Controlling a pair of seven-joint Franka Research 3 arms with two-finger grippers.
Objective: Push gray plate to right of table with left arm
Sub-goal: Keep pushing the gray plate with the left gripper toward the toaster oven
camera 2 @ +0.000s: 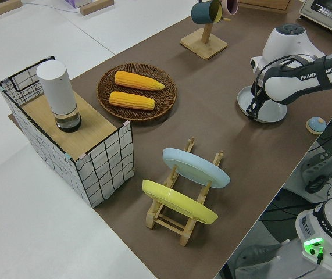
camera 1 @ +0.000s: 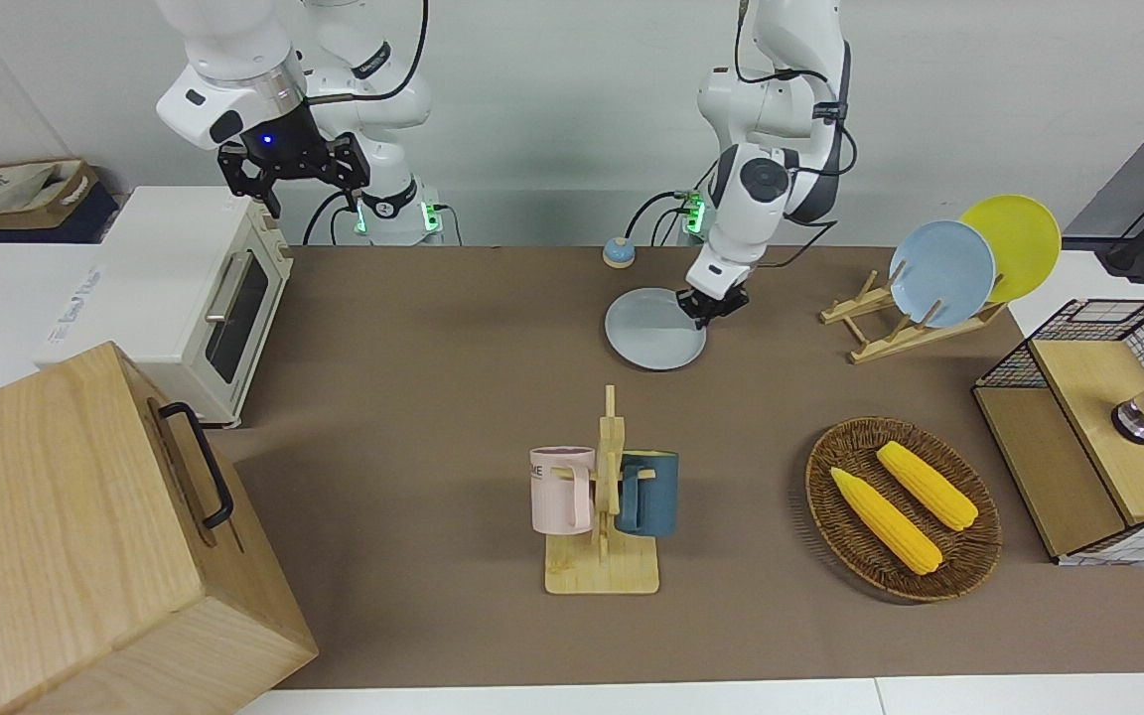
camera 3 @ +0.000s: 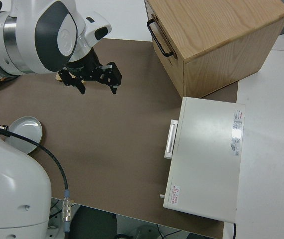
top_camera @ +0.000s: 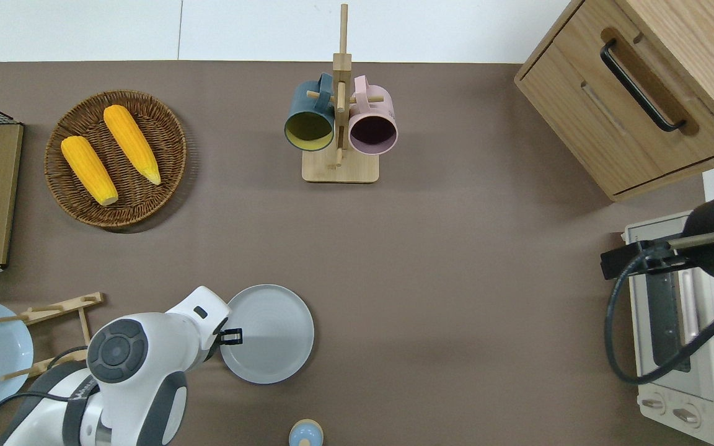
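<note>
The gray plate (camera 1: 653, 331) lies flat on the brown table (camera 1: 413, 397), near the robots' edge; it also shows in the overhead view (top_camera: 268, 334) and the left side view (camera 2: 267, 107). My left gripper (camera 1: 707, 306) is down at table height, shut, and its tips press the plate's rim on the side toward the left arm's end of the table, as the overhead view (top_camera: 232, 336) shows. My right gripper (camera 3: 94, 79) is open, empty and parked.
A small blue bell (camera 1: 618, 252) sits nearer to the robots than the plate. A mug rack (camera 1: 604, 506) stands farther out. A corn basket (camera 1: 902, 506) and a plate rack with the sky-blue plate (camera 1: 941, 273) are toward the left arm's end. A toaster oven (camera 1: 185, 298) and a wooden cabinet (camera 1: 85, 536) are at the right arm's end.
</note>
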